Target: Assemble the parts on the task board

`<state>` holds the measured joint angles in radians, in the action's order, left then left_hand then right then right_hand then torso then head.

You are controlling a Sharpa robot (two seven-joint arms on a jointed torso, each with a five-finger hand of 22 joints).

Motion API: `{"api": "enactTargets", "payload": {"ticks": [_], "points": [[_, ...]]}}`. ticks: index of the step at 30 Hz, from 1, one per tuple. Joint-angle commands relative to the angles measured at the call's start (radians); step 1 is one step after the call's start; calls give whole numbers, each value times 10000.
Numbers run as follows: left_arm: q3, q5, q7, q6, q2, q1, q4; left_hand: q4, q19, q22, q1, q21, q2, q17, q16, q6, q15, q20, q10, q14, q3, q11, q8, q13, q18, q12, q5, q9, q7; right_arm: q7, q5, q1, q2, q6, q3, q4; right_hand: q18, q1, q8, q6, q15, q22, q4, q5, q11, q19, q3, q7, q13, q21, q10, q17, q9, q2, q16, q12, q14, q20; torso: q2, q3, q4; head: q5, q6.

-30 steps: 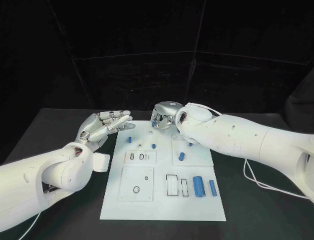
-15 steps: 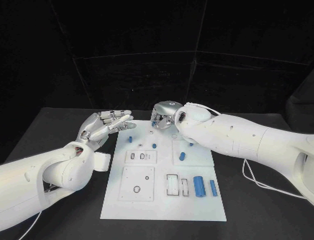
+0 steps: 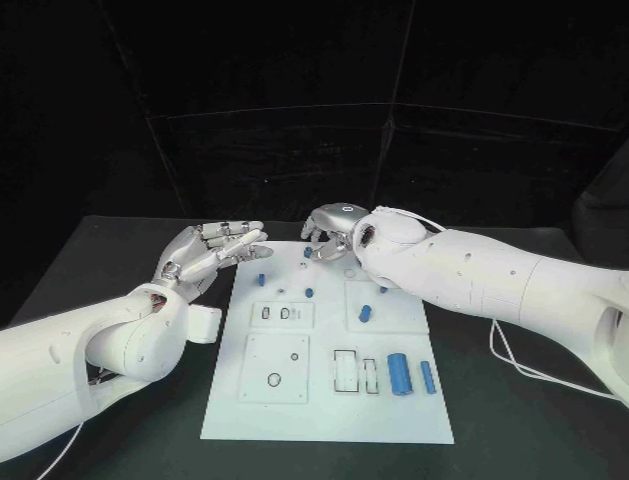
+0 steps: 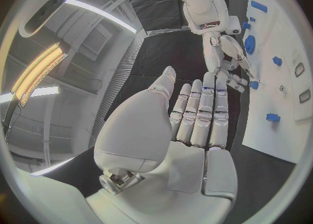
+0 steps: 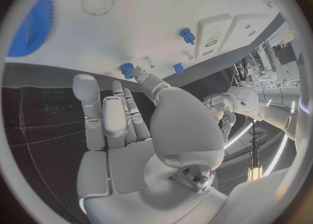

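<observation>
Dim surroundings swallow the backdrop in the head view, while the white task board (image 3: 329,370) and pale arms stand bright against the black table (image 3: 98,260). Focus is sharp there. Both wrist views bend straight edges hard toward the circle's rim; ceiling strip lights (image 4: 36,72) glare in the left wrist view.

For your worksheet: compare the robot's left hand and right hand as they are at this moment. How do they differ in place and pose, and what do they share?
Place: the left hand hangs beside the task board, off its left edge; the right hand is at the board's far end.
Pose: the left hand's fingers lie straight and close together; the right hand's fingers curl downward towards the board.
Shared: both are silver hands on white arms, and neither appears to hold a part.
</observation>
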<state>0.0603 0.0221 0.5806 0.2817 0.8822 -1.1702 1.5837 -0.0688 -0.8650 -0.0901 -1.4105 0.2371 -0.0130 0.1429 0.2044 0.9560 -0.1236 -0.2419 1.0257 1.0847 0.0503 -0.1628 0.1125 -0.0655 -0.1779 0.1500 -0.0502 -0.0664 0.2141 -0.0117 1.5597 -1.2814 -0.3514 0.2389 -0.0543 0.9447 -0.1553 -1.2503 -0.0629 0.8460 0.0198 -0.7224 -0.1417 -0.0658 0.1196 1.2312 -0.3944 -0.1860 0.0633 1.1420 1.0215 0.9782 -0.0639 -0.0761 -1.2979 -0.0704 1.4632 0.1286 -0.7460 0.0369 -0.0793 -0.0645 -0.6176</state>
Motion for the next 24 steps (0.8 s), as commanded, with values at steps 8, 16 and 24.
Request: {"api": "enactTargets", "payload": {"ticks": [8, 16, 24], "points": [[-7, -57, 2, -185, 150, -26, 87, 79, -77, 23, 8, -22, 59, 13, -72, -6, -25, -18, -20, 68, 1, -54, -57, 12, -71, -44, 13, 11, 47, -297, -1360, -92, -1602, 628, 135, 1543, 421, 31, -303, 977, -327, -2299, 282, -792, -518, 1080, 299, 259, 850, 1332, 2682, 547, -112, -81, -298, -1734, 217, -322, 1, -21, 96, -19, 99], [-6, -57, 6, -195, 204, -30, 103, 86, -80, 29, 9, -29, 69, 14, -81, 4, -25, -19, -10, 70, 3, -51, -58, 10, -71, -47, 13, 9, 43, -949, -2359, -120, -2798, -358, 306, 2309, 588, 491, -474, 652, -433, -3496, 1476, -1435, -755, 1497, 2368, 459, 6312, 2061, 3023, 2247, -77, -538, -1234, -7126, 504, -632, 1, -61, 240, 2, 148], [-5, -57, 1, -226, 146, -29, 37, 88, -81, 30, 8, -30, 71, 15, -83, 5, -24, -19, -8, 70, 4, -50, -58, 10, -71, -48, 13, 9, 41, -1448, -2071, -122, -3017, -1131, 327, 2265, 697, -75, -695, 246, -354, -3984, 2190, -1474, -566, 1609, 3453, 318, 10015, 2353, 3170, 3619, -71, -349, -1872, -10477, 672, -427, -19, -75, 252, -9, 136]]}}
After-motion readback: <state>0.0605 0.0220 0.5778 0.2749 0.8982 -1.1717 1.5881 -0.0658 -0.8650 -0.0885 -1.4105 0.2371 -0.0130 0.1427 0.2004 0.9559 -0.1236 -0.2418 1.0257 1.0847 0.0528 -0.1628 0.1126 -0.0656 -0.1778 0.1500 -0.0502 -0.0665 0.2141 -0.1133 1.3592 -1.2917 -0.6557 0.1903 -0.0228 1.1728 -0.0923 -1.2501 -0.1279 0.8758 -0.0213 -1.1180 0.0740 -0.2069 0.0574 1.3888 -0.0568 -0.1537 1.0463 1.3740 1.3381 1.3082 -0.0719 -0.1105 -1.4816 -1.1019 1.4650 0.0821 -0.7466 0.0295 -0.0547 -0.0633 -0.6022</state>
